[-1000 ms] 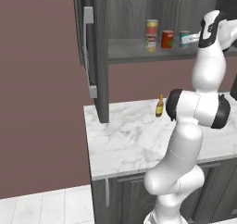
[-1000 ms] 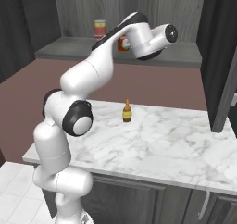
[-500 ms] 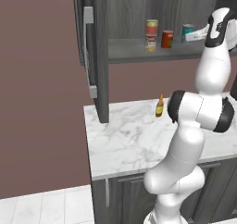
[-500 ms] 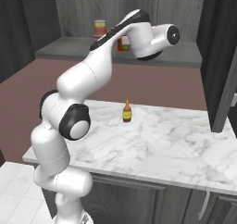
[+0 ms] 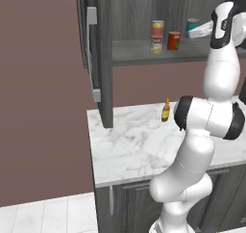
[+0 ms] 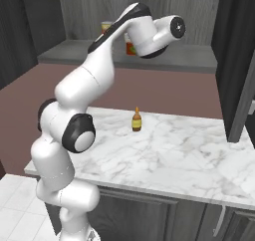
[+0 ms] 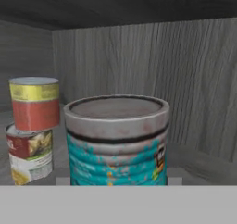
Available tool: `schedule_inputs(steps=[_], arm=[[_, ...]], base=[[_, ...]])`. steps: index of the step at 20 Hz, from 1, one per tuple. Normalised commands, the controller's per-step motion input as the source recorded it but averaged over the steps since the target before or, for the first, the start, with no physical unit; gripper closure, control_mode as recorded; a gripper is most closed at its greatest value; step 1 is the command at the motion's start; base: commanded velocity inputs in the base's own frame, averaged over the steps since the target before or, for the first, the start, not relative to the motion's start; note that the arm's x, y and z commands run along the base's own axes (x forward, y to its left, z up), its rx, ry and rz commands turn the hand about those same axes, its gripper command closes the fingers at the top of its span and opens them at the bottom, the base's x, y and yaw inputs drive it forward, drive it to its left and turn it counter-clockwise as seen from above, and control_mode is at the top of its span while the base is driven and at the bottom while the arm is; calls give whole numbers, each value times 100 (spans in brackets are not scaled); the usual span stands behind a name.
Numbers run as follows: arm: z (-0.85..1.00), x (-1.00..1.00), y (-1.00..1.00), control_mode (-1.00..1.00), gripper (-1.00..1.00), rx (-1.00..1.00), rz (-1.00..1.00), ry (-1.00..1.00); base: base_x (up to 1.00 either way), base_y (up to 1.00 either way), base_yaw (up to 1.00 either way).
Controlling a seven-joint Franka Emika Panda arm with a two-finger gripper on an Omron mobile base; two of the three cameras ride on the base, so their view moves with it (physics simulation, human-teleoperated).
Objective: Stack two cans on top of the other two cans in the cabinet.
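Note:
In the left base view the cabinet (image 5: pixel 139 54) stands with its door open. On its grey shelf the short red-and-yellow can (image 5: pixel 157 28) sits stacked on the cream-label can (image 5: pixel 156 45). The plain red-orange can (image 5: pixel 174 40) stands alone just right of them. My gripper (image 5: pixel 197 31) is shut on the teal-blue can (image 5: pixel 193 24), which hangs above shelf level to the right of the red-orange can. The hand view has the teal-blue can (image 7: pixel 115 142) close up and upright, with the red-and-yellow can (image 7: pixel 34 102) on the cream-label can (image 7: pixel 28 156) to its left.
A small amber bottle (image 5: pixel 166 110) stands on the marble counter (image 5: pixel 134 145) below the shelf. The tall cabinet door (image 5: pixel 103 58) with its pale handle (image 5: pixel 91 54) juts out at the left. The arm crosses in front of the shelf in the right base view.
The gripper has risen with the teal-blue can, lifting it off the shelf. The other cans and the bottle have stayed put.

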Motion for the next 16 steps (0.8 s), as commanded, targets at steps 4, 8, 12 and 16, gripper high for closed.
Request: schedule_inputs(steps=[4, 8, 12, 16], arm=[[29, 0, 0, -100, 100, -1, 0, 2], [10, 0, 8, -100, 100, 0, 0, 1], [0, 2, 15, -100, 100, 0, 0, 0], [0, 9, 20, -100, 100, 0, 0, 0]], base=[[0, 0, 0], [0, 0, 0], [0, 0, 0], [0, 0, 0]])
